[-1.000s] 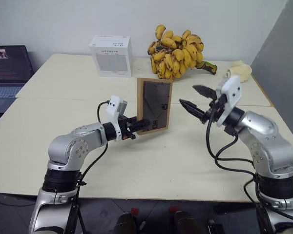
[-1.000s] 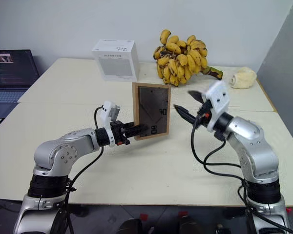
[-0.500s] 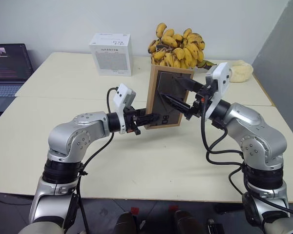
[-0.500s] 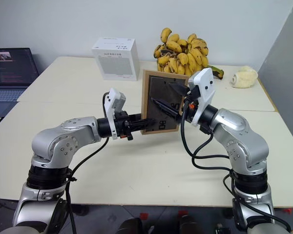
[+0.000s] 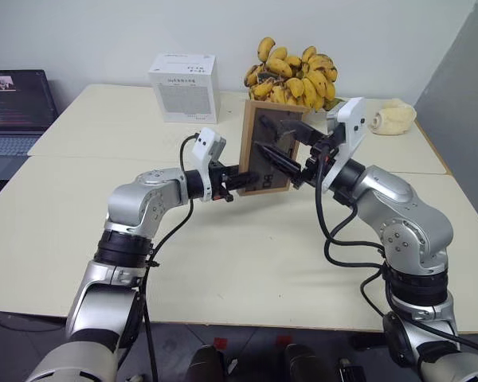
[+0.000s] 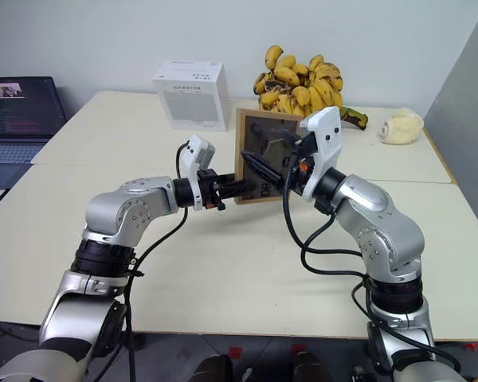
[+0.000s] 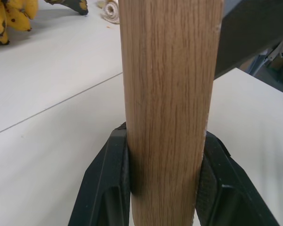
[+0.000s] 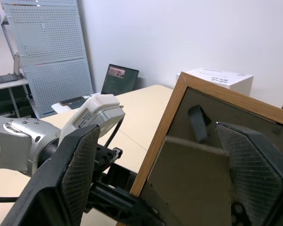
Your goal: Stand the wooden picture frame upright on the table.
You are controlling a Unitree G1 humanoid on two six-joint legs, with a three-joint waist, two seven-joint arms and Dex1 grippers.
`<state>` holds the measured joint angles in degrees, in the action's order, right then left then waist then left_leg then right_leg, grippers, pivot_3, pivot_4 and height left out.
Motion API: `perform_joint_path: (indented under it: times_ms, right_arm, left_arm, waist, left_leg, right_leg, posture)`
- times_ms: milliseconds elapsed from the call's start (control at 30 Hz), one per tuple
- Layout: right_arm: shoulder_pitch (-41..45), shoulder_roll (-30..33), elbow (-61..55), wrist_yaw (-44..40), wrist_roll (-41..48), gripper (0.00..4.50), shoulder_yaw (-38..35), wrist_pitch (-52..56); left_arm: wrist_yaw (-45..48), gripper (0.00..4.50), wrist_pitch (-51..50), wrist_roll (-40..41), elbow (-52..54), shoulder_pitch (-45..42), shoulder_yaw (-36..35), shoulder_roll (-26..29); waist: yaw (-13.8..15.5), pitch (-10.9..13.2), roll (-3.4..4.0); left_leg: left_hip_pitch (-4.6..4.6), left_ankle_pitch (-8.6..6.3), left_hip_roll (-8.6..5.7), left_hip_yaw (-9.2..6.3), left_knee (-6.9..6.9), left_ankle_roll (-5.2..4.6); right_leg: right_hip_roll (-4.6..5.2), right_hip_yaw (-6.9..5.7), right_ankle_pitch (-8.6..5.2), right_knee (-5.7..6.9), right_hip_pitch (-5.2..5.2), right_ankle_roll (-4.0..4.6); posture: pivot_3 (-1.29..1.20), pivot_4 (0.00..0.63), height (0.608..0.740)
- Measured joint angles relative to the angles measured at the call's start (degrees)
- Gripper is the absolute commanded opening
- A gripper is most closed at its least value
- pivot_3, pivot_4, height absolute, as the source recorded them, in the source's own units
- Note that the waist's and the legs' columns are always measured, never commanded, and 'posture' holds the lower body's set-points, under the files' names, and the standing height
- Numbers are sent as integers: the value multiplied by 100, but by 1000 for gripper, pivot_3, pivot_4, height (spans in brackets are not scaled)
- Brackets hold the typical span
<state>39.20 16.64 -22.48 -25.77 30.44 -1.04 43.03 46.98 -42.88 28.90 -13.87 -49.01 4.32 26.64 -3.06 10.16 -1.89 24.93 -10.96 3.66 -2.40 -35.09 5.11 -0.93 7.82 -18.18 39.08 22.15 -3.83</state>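
The wooden picture frame is held upright above the table, with its dark grey back toward me. My left gripper is shut on the frame's lower left corner. In the left wrist view the light-wood edge sits pinched between both black fingers. My right gripper is open. It reaches in from the right, fingers spread over the frame's back on either side of the grey stand flap. Whether they touch it I cannot tell.
A white printed box and a big bunch of bananas stand at the far side behind the frame. A pale lump lies at the far right. An open laptop sits to the left. A seam crosses the table.
My left gripper has carried the frame up and farther away. My right gripper has swung left from beside the frame onto its back. The view has shifted slightly.
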Motion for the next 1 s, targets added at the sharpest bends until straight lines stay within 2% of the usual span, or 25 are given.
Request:
perform_joint_path:
  times_ms: [367,467,600,767,1000]
  right_arm:
    - [-184,219,23,-12,-234,4094,62,-245]
    - [-183,228,196,3,-344,4489,102,-348]
    - [-162,329,392,-23,-496,4489,132,-445]
    - [-58,731,433,-246,-742,4489,254,-623]
    - [-526,2028,747,-1071,-1652,4489,522,-1753]
  left_arm:
    - [144,1284,94,-228,-302,-171,-1,-145]
    - [147,1284,82,-228,-301,-185,-2,-152]
    - [166,1284,71,-229,-296,-183,-2,-150]
    - [221,1284,42,-229,-290,-182,-2,-129]
    - [244,1284,-551,-202,-237,-109,-32,143]
  waist:
    - [-3,0,1]
    - [-3,0,1]
    - [-3,0,1]
    - [-2,1,1]
    - [0,1,2]
  left_leg:
    - [2,0,1,-1,1,0]
    - [2,1,1,-2,0,0]
    - [3,1,1,-4,0,0]
    - [3,1,0,-10,0,0]
    - [4,1,0,-21,-2,0]
  right_leg:
    - [0,-2,-2,3,3,3]
    - [0,-3,-2,5,3,3]
    - [0,-4,-1,4,3,3]
    - [0,-11,-1,4,2,3]
    - [1,-23,-2,1,-4,3]
  posture:
    - [0,150,740]
    - [0,150,740]
    - [0,150,740]
    - [0,150,740]
    - [0,150,740]
